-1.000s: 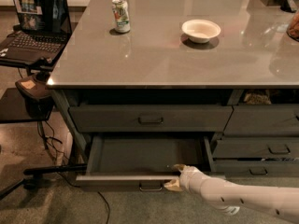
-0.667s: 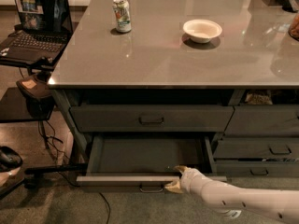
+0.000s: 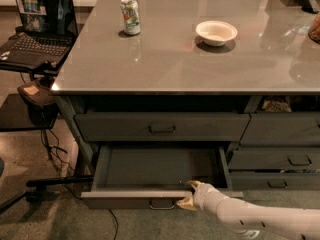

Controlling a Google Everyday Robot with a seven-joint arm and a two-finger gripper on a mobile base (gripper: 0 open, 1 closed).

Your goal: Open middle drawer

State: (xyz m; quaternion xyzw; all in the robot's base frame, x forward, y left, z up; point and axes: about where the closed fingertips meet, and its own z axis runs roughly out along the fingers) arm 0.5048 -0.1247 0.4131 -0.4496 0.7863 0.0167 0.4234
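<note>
At 6 o'clock in the view, below the desk (image 3: 200,69), the middle drawer (image 3: 160,166) stands pulled well out of the cabinet, its plain grey tray exposed and its front panel nearest the camera. A small dark loop handle (image 3: 161,204) sits at the centre of that panel. The hand (image 3: 188,194) is at the front edge of the drawer, just to the 3 o'clock side of the handle. One pale yellow fingertip (image 3: 194,184) lies over the rim inside the tray and the other is in front of the panel, so the hand grips the panel between them. The white arm (image 3: 260,219) enters from 4 o'clock, low in the frame.

Directly above the open drawer, the taller top drawer (image 3: 162,126) is closed. Further closed drawers (image 3: 299,159) lie at 3 o'clock.

On the desk top, a drinks can (image 3: 130,16) stands upright at 11 o'clock and a white bowl (image 3: 216,32) rests at 1 o'clock, well apart from it. An open laptop (image 3: 40,26) sits on a separate low stand at 10 o'clock, beside the desk.
</note>
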